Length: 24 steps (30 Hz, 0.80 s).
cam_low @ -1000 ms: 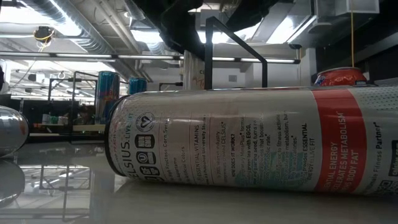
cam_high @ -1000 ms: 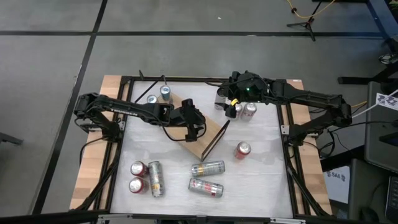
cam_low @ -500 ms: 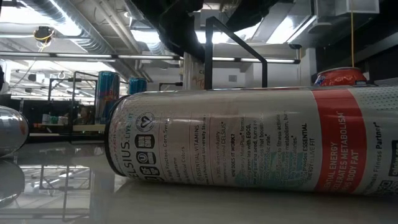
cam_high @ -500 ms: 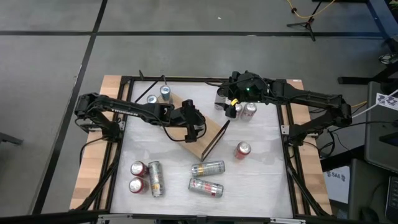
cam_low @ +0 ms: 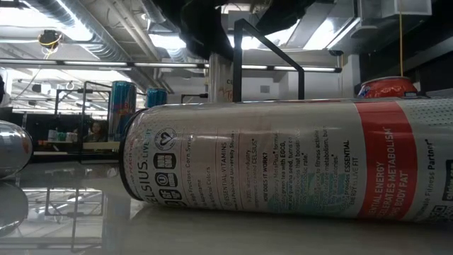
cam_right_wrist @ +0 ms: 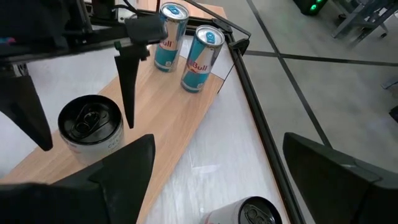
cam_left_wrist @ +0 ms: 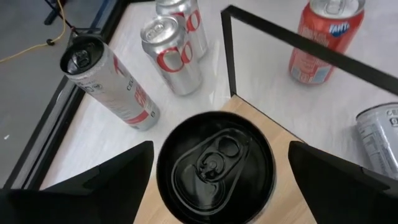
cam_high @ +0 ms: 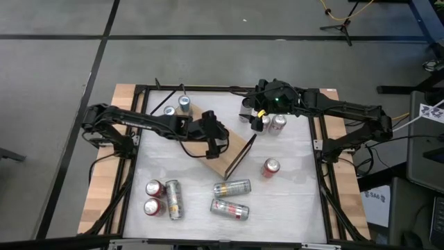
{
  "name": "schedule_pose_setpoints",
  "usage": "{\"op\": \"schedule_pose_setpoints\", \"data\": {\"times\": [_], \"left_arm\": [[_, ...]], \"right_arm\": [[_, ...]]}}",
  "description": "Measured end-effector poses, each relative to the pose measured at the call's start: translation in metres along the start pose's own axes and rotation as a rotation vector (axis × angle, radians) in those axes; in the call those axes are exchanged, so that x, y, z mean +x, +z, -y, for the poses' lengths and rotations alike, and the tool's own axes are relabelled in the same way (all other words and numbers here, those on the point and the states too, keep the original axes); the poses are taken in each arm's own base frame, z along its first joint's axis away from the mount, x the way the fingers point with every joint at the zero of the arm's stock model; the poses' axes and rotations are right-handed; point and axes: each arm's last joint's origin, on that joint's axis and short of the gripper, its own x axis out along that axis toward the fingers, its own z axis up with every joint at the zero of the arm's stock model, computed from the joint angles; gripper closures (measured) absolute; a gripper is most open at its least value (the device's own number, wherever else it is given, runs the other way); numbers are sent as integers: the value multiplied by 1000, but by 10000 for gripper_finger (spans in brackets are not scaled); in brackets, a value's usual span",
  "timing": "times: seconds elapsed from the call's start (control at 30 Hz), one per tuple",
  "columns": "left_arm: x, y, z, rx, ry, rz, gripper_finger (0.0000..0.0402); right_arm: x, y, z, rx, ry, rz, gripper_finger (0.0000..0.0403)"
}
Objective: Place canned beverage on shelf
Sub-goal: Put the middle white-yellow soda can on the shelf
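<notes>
Change: the left gripper [cam_left_wrist: 211, 180] has spread its fingers [cam_left_wrist: 93, 186] wider than a second ago; they now stand clear on both sides of the black-topped can [cam_left_wrist: 214, 167], not gripping it.
Can: upright on the shelf [cam_high: 223, 154], mid-counter.
Shelf: wooden board, black frame, lying at an angle to the counter's edges.
Right gripper [cam_right_wrist: 214, 180]: fingers open, holding nothing, over the counter's far part, a little right of the middle.
Hidden: a lying can [cam_low: 290, 159] blocks the low view; arm covers the black-topped can from above.

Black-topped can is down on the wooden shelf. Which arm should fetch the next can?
Probably the right gripper: open beside two upright red-and-silver cans. The left gripper straddles the black-topped can on the light-brown wooden shelf, fingers apart.
</notes>
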Motion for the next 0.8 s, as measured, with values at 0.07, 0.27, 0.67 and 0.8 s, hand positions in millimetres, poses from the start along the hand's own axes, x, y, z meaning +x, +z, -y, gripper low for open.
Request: {"op": "schedule_pose_setpoints", "data": {"times": [0.07,0.27,0.67,0.8], "left_arm": [[-3,1,-1,-6,2,8,37],[-12,5,-4,-81,16,44,37],[-15,16,-6,-418,19,154,37],[-15,16,-4,-440,12,155,37]], "right_arm": [[0,0,0,0,0,0,54],[0,0,0,0,0,0,54],[0,0,0,0,0,0,54],[0,0,0,0,0,-1,54]]}}
